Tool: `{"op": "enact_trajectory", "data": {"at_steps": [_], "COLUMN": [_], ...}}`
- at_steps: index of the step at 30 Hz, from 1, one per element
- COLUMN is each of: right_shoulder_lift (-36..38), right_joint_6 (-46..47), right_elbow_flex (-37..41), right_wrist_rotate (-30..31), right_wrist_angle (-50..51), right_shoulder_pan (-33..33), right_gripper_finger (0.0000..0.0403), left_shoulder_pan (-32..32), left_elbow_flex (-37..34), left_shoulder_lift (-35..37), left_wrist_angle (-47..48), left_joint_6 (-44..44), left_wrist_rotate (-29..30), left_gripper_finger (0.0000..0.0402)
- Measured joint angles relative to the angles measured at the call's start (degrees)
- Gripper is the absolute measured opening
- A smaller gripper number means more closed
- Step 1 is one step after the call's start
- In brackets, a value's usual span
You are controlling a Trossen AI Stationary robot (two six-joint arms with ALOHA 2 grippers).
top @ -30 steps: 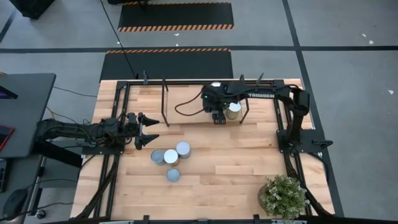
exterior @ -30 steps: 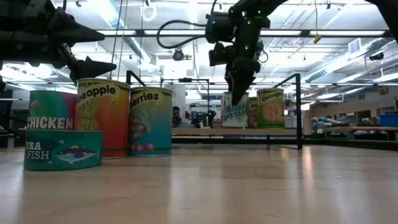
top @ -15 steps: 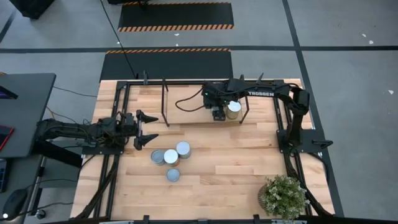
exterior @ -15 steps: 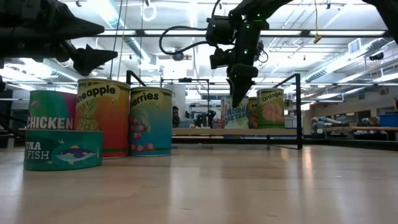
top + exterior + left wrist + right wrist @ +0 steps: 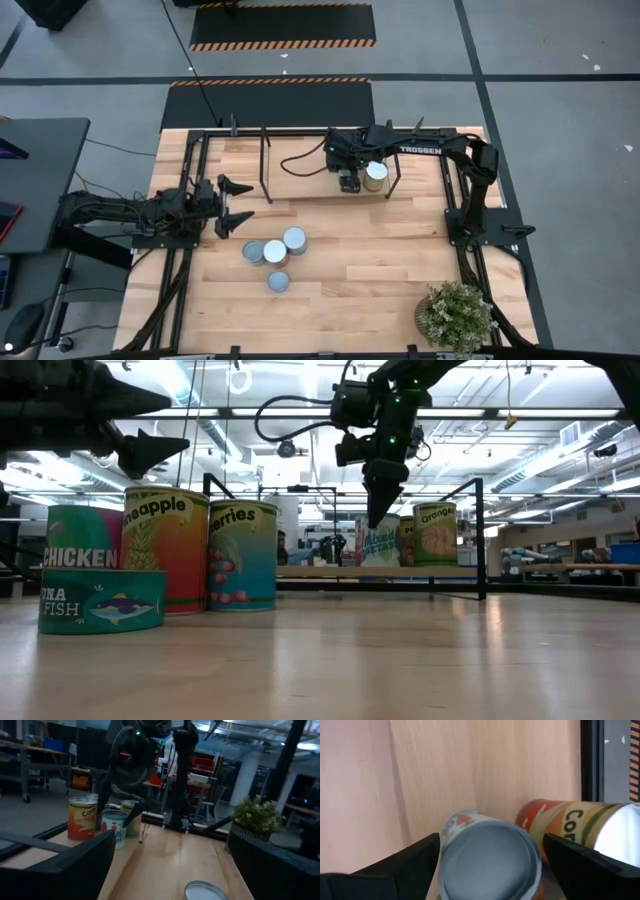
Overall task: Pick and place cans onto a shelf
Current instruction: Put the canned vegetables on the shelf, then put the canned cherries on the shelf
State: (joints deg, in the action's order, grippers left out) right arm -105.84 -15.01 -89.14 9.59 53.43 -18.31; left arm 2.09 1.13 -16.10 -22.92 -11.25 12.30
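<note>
A wooden bench (image 5: 400,260) holds a small shelf (image 5: 300,172) at its far edge; the right gripper (image 5: 348,182) hangs over the shelf, its jaws apart on either side of a blue-labelled can (image 5: 487,855) standing there, beside a corn can (image 5: 580,827) and an orange can (image 5: 437,534); four more cans (image 5: 274,256) cluster on the bench in front of the shelf; the left gripper (image 5: 236,206) waits beside that cluster, jaws wide apart and empty.

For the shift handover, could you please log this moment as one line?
right gripper: open over blue-label can, on shelf | left gripper: open, waiting | four cans on table
</note>
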Motion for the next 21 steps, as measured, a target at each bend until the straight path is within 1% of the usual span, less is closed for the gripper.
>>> {"op": "enact_trajectory", "data": {"at_steps": [7,14,21], "right_shoulder_lift": [0.0,0.8,0.9], "right_joint_6": [2.7,3.1,2.1], "right_elbow_flex": [0.0,0.0,0.0], "right_wrist_rotate": [-0.4,-0.7,-3.0], "right_wrist_angle": [-2.2,-3.1,-8.8], "right_shoulder_pan": [0.3,1.2,2.6], "right_gripper_finger": [0.0362,0.0362,0.0362], "left_shoulder_pan": [0.0,0.0,0.0], "left_elbow_flex": [0.0,0.0,0.0], "left_shoulder_lift": [0.0,0.0,0.0], "left_wrist_angle": [0.1,0.1,0.1], "left_joint_6": [-4.2,-4.6,-5.2], "left_wrist_rotate": [0.1,0.1,0.1], "left_gripper_finger": [0.0393,0.0393,0.0393]}}
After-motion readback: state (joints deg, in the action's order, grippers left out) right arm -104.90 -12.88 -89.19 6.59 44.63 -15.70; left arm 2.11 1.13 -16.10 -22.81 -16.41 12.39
